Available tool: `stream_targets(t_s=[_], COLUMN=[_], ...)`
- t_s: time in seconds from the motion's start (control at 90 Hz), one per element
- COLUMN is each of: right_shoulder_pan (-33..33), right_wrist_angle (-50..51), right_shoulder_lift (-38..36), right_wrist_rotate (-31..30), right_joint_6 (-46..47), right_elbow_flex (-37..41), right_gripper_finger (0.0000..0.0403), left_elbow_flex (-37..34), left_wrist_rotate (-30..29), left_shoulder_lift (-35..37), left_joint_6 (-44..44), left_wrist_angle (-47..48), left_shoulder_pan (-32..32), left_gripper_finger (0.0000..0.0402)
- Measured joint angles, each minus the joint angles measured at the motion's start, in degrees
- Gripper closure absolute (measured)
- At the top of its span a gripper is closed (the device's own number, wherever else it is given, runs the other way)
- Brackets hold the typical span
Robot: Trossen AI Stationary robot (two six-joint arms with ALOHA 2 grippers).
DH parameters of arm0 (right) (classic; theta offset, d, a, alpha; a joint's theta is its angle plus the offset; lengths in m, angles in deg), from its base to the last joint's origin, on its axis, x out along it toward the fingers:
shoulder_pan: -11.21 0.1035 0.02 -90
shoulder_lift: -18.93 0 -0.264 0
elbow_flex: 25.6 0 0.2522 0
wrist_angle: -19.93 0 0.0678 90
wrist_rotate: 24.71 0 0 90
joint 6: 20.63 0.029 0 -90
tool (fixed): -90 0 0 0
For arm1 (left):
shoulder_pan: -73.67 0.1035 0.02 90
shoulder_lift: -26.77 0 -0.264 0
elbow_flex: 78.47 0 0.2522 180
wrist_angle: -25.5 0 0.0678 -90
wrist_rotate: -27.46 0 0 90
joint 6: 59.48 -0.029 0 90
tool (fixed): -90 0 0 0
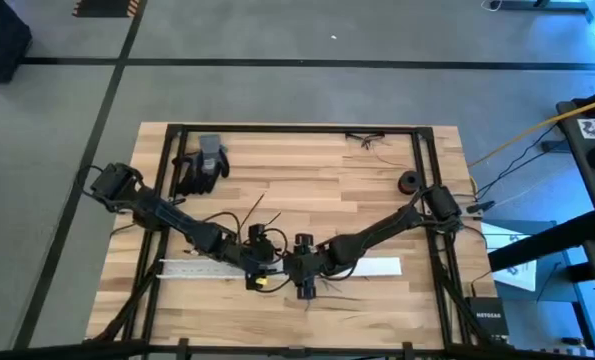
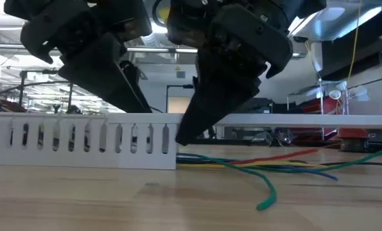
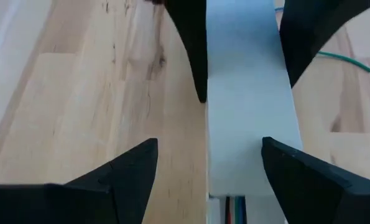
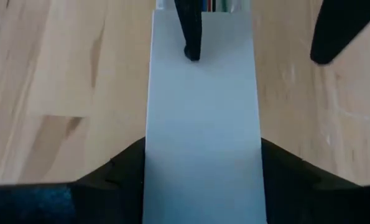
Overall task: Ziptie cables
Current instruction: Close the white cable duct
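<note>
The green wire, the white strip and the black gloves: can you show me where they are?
Green wire (image 2: 266, 190): low view, on its curled loose end.
White strip (image 2: 81, 138): low view, on its slotted side wall.
Black gloves (image 1: 202, 166): high view, on the middle of the pair.

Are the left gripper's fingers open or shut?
Open: left gripper fingers straddle the white strip without touching.
</note>
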Motion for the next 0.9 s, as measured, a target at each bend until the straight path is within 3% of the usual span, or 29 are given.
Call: stream_targets(t_s=[0.244,0.5,0.622,0.9], right_shoulder_pan=[0.04,0.04,0.04,0.07], right_wrist_angle=[3.33,4.23,4.37,4.54], right_shoulder_lift=[-0.03,-0.07,-0.07,-0.13], right_wrist_rotate=[-1.63,-1.82,-1.69,-1.45], right_joint_6=[0.69,0.83,0.81,0.81], right_elbow_flex=[-0.46,-0.47,-0.47,-0.47], right_gripper_finger=[0.0175,0.0175,0.0175,0.0175], left_elbow_flex=[3.83,3.05,-0.09,-7.21], left_wrist_rotate=[-0.33,-0.25,-0.41,0.11], left_shoulder_lift=[6.01,10.92,10.56,10.63], left_joint_6=[-2.77,8.2,11.3,10.93], left_wrist_angle=[8.06,21.0,19.3,2.51], left_shoulder_pan=[-0.56,-5.14,-5.92,-5.97], left_gripper_finger=[0.0123,0.0123,0.0123,0.0123])
